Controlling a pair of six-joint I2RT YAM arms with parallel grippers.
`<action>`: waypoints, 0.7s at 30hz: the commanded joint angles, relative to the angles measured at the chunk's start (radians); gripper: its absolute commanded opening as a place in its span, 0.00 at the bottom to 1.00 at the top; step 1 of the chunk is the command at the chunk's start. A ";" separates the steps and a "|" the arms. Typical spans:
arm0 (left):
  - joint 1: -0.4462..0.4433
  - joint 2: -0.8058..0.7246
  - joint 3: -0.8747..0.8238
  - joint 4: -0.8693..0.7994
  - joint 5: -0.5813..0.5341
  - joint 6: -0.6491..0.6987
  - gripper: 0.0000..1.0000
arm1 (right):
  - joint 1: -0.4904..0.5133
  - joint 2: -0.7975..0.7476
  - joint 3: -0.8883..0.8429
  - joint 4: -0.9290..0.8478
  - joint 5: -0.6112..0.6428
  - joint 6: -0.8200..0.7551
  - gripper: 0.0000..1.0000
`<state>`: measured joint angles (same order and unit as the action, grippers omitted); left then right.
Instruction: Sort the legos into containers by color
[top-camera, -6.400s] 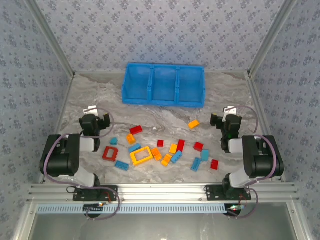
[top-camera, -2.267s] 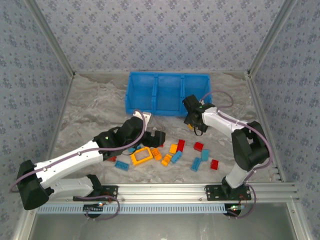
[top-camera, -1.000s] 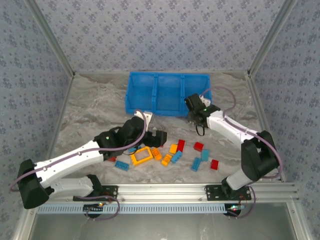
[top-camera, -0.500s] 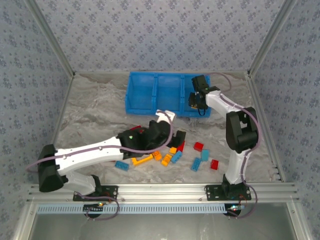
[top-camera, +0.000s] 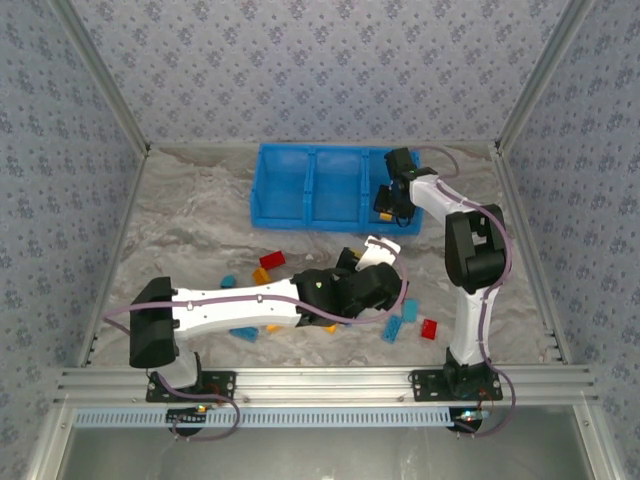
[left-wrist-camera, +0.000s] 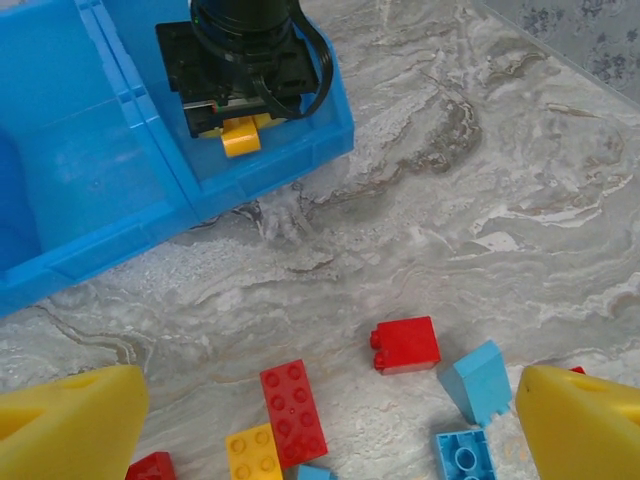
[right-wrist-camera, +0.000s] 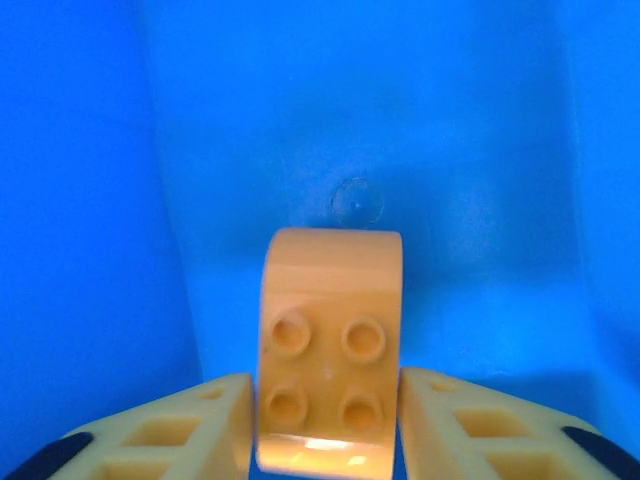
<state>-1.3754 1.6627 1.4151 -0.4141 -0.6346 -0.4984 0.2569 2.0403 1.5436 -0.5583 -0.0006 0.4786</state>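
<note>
Fingers (right-wrist-camera: 190, 425) of right gripper (right-wrist-camera: 326, 405) release an orange brick (right-wrist-camera: 328, 340); left gripper (left-wrist-camera: 325, 420) gapes wide, empty.

Grey marbled table (top-camera: 190, 220) bears a blue tray (top-camera: 300, 215) and scattered legos (top-camera: 428, 329).

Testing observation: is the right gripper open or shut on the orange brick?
Opening: fingers of the right gripper are releasing the orange brick, over the tray.

The tray (top-camera: 283, 190) looked like smooth, glossy blue plastic, catching light inside. The orange brick (right-wrist-camera: 328, 350) was plastic too, with a soft sheen on its studs. The table (top-camera: 190, 220) had a matt, marble-patterned top. The rail (top-camera: 320, 382) was brushed metal, and the walls (top-camera: 320, 70) looked like dull printed paper.
</note>
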 joint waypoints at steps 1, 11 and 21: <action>0.001 -0.050 0.022 -0.046 -0.053 -0.021 0.94 | 0.004 -0.046 0.030 -0.038 0.012 -0.015 0.49; 0.116 -0.326 -0.159 -0.415 -0.113 -0.437 0.94 | 0.095 -0.434 -0.090 -0.018 0.131 -0.044 0.56; 0.422 -0.670 -0.567 -0.650 0.131 -0.606 0.75 | 0.609 -0.895 -0.692 0.406 0.049 -0.007 0.55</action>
<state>-0.9909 1.0321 0.9104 -0.9565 -0.5884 -1.0431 0.7658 1.1778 0.9871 -0.2832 0.0814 0.4355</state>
